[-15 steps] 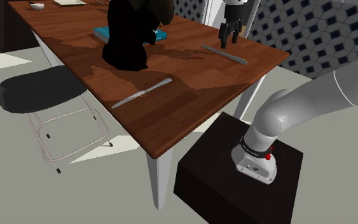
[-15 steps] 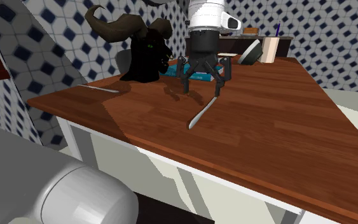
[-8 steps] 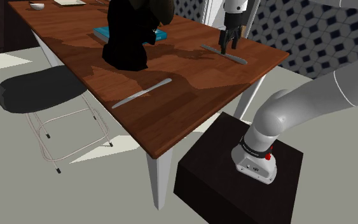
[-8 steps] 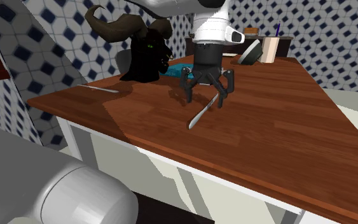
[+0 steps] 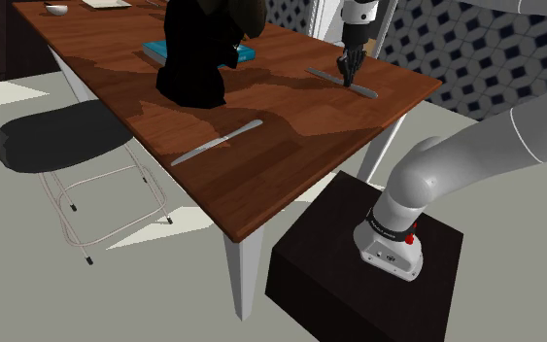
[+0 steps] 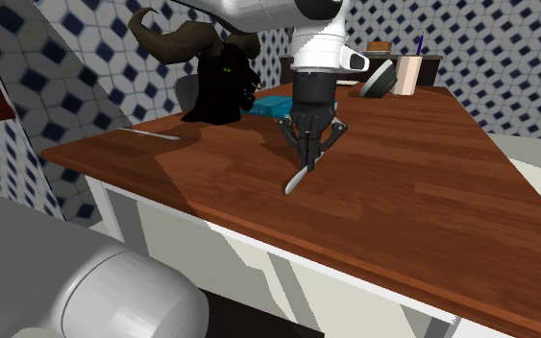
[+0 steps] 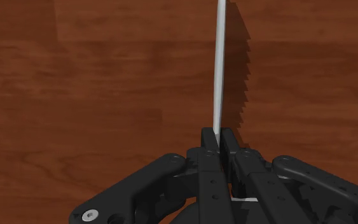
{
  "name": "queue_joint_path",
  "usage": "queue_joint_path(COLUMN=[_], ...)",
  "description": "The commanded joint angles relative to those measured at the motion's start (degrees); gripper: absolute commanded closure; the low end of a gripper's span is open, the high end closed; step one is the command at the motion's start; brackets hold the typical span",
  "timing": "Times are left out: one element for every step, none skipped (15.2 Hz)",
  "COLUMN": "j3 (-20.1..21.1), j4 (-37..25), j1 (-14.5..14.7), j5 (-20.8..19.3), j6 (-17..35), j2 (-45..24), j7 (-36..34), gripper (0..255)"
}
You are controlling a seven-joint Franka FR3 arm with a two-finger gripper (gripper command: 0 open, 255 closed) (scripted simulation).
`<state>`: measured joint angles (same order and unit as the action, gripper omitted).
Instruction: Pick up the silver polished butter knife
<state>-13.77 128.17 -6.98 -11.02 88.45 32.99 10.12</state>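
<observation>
Light is uneven and moderately bright, with no glare or blur. Broad shadows darken patches of the reddish-brown wooden bench (image 5: pixel 290 165) around the black horned statue (image 5: pixel 193 58). In the wrist view the slim silver knife (image 7: pixel 219 70) throws a dark shadow alongside itself with a jagged, stair-stepped edge. The all-black pincer (image 7: pixel 220 135) reads as a nearly flat silhouette.

Reddish-brown wood grain runs right across the counter (image 5: pixel 290 146), over white legs (image 5: pixel 247 277). The butter knife (image 7: pixel 219 76) shows pale silver-grey against that brown, and the hand (image 7: pixel 220 135) is black all over. Black again on the horned figure (image 5: pixel 195 58), then a flash of teal from the book (image 5: pixel 154 49). The wall (image 6: pixel 76 67) carries a white-and-navy diamond tiling. White arm (image 5: pixel 475 146), dark stand (image 5: pixel 358 282), black chair seat (image 5: pixel 57 136).
</observation>
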Motion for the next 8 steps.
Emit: queue_joint_path(j3=[0.0,0.0,0.0,0.0,0.1,0.1,0.2,0.3], j4=[0.0,0.0,0.0,-0.1,-0.9,-1.8,-2.7,-3.5], j1=[0.0,0.0,0.0,0.0,0.0,0.1,0.1,0.1], j5=[0.0,0.0,0.0,0.0,0.1,0.1,0.2,0.3], j6=[0.0,0.0,0.0,0.0,-0.8,-1.5,-2.2,-3.0], j2=[0.0,0.0,0.0,-0.1,-0.2,-0.3,-0.4,-0.6], j7=[0.0,0.0,0.0,0.0,0.1,0.2,0.2,0.3], gripper=[255,255,255,255,255,255,255,255])
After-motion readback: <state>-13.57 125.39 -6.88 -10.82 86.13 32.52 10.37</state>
